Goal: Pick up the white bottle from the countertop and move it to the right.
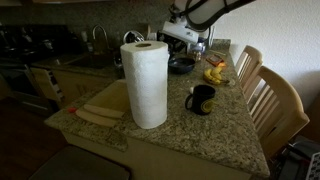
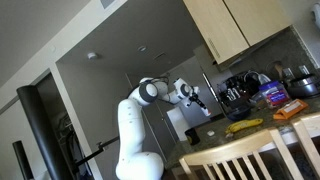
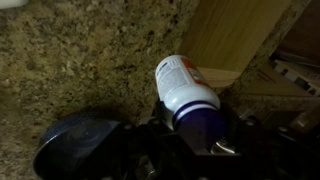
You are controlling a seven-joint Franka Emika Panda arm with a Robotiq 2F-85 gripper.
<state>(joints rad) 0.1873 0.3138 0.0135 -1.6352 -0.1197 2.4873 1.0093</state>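
My gripper (image 3: 197, 128) is shut on the white bottle (image 3: 183, 88), a small white bottle with an orange-marked label and a dark blue cap. The fingers clamp it around the cap, and its white body points away from the wrist. It hangs above the speckled granite countertop (image 3: 80, 50). In an exterior view my gripper (image 1: 186, 40) is raised above the back of the countertop (image 1: 225, 128), over a black bowl (image 1: 181, 66); the bottle cannot be made out there. The arm and gripper (image 2: 200, 100) also show in an exterior view.
A tall paper towel roll (image 1: 146, 82) stands at the front of the counter, with a black mug (image 1: 201, 99) beside it and bananas (image 1: 215, 73) further back. The black bowl (image 3: 72, 145) lies below the wrist. A wooden panel (image 3: 235, 35) is close by. Wooden chairs (image 1: 275, 100) line one counter edge.
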